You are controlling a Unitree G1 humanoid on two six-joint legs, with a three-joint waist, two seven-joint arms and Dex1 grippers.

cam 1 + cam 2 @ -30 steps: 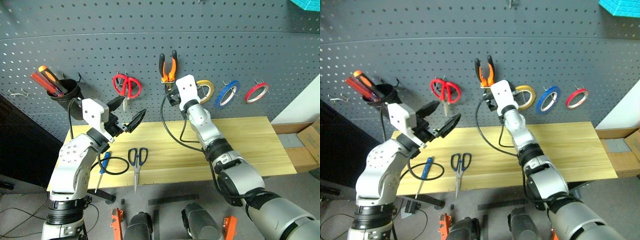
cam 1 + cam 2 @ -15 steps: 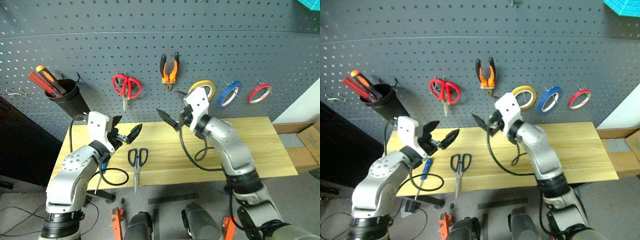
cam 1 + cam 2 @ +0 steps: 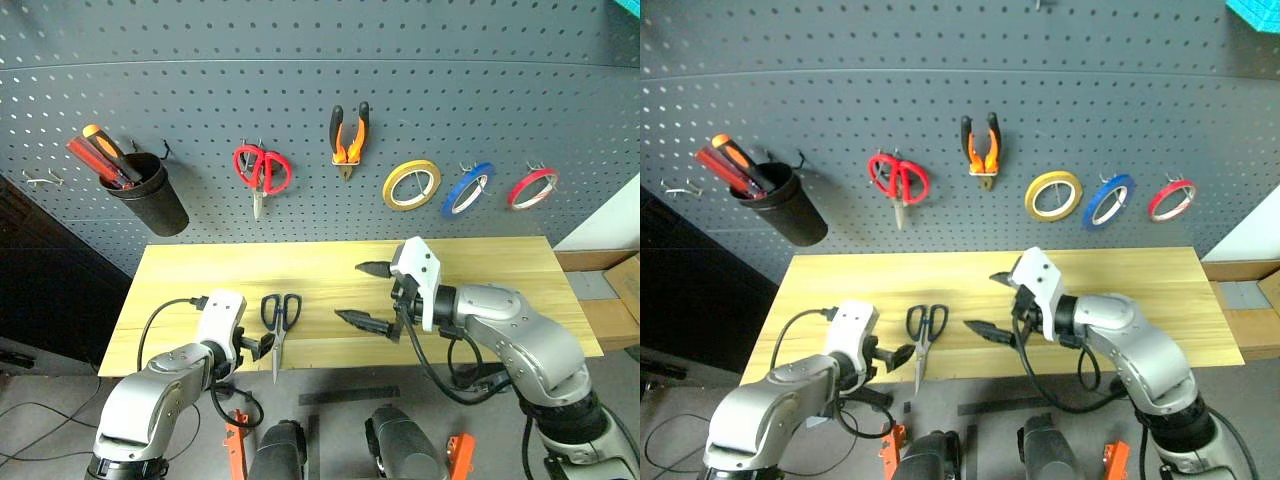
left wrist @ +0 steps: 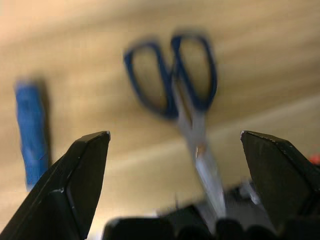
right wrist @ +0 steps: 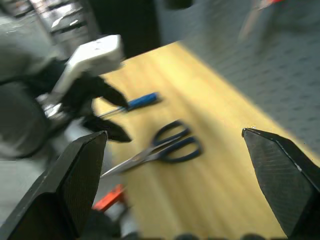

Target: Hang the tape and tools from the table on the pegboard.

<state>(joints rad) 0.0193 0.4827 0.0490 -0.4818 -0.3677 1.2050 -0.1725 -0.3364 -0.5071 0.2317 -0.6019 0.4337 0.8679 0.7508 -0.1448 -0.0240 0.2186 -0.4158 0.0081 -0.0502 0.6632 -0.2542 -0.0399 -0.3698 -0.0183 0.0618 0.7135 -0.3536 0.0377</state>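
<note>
Where the dark pegboard (image 3: 300, 60) fills the upper part of the head views, hanging on hooks from centre to right: orange-and-black pliers (image 3: 348, 138), then yellow tape ring (image 3: 412, 184), blue tape ring (image 3: 471, 188) and red tape (image 3: 532, 187) at far right. Left of the pliers, red-handled scissors (image 3: 262, 170); at upper left, a black cup (image 3: 152, 192) holding red and orange screwdrivers (image 3: 100, 158).

Below, across the middle of the frame, the light wooden bench (image 3: 480, 265). On it at lower centre-left, dark-blue-handled scissors (image 3: 277, 318), lying flat, handles toward the pegboard, blades reaching past the front edge. Beside them on the left wrist view, well apart, the blue-handled screwdriver (image 4: 31, 132), also flat on the wood.

At lower left, left pincer (image 3: 256, 347), low at the bench's front edge, just left of the scissors' blades, not touching them. Spread wide, holding nothing.

At centre-right, right pincer (image 3: 352, 292), above the bench and pointing toward frame left, near the scissors but apart from them. Likewise spread wide, gripping nothing.
</note>
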